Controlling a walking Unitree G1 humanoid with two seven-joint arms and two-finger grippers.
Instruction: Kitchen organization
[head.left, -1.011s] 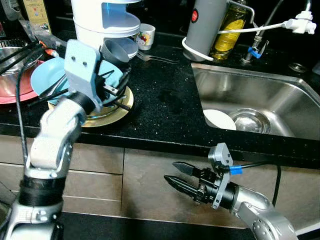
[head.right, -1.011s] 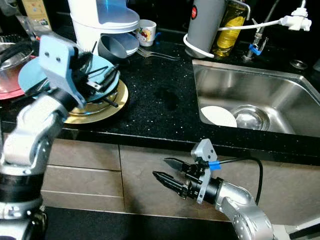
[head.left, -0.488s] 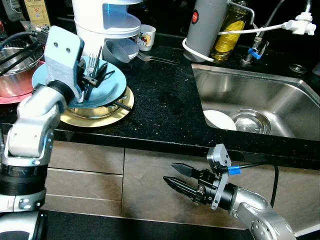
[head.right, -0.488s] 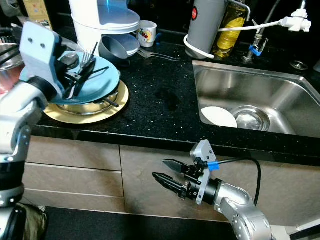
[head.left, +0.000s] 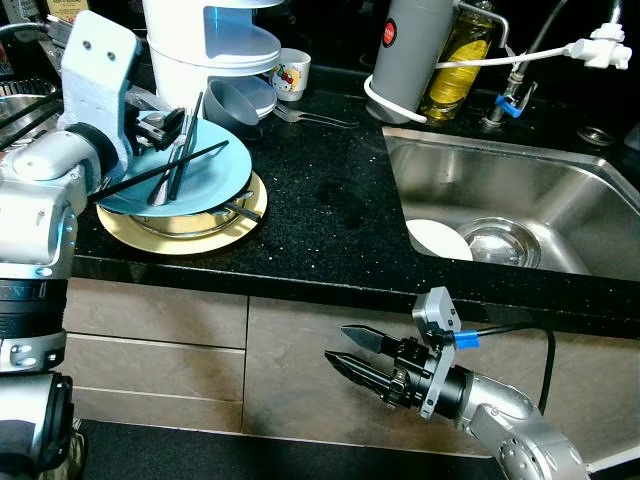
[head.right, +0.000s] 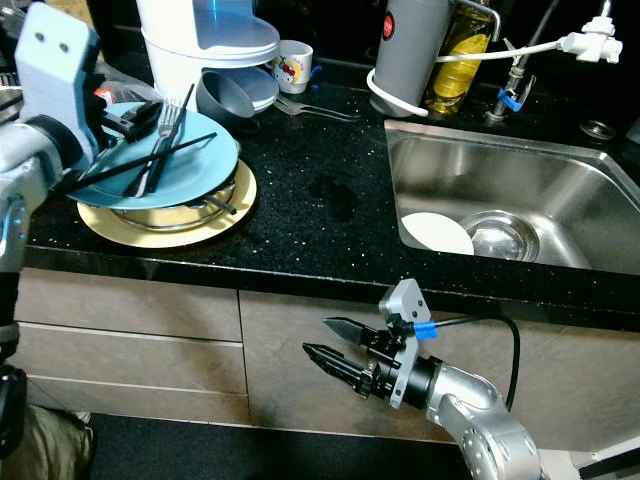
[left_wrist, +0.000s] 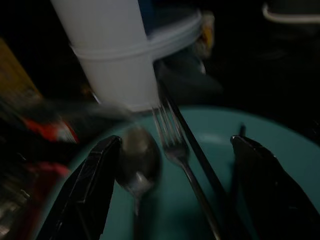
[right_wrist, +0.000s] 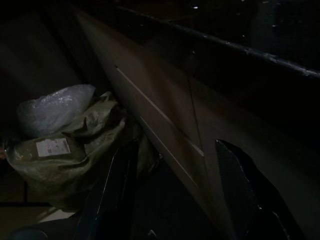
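Right gripper (head.left: 345, 351) idle below counter edge, fingers narrowly parted, holding nothing. Left gripper (left_wrist: 172, 190) spread wide over blue plate (head.left: 215, 175), straddling fork (left_wrist: 172, 137) and spoon (left_wrist: 137, 162), likely backing away after releasing cutlery

Head views bright, sharp; wrist views dim, left one motion-blurred.

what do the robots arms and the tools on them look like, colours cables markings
Both arms are jointed silver metal with black bands at the joints. The left tool has two long black fingers behind a pale blue-grey wrist plate with two round holes. The right tool has two tapered, pointed black fingers, a small grey bracket on its wrist, and a black cable with a blue plug. No lettering can be made out.
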